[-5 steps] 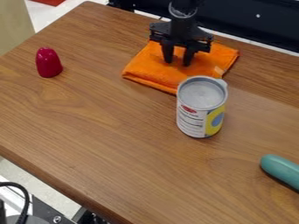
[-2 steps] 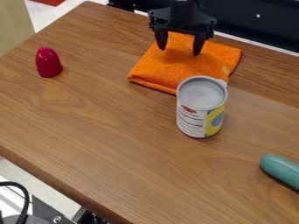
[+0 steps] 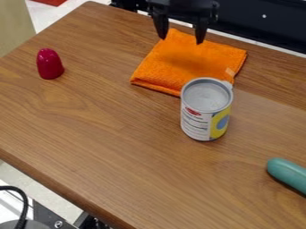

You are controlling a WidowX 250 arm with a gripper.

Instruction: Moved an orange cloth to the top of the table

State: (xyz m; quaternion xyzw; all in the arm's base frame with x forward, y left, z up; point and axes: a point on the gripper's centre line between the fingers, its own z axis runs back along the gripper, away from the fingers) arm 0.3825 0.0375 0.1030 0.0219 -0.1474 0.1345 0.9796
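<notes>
Your gripper (image 3: 181, 40) has risen away from the orange cloth (image 3: 179, 65), its fingers parted with nothing between them.
Nearest you, at the right edge, lies a rounded teal object (image 3: 288, 175), perhaps a handle; beyond it, your lidded can (image 3: 206, 96) stands upright on the wooden table (image 3: 108, 156). Farther back, a glossy magenta, dome-topped object (image 3: 49, 65) stands at left, and your folded cloth lies flat behind the can, near the table's far edge, below the gripper.

The view looks down at a slant from above, close over the table (image 3: 108, 156)
</notes>
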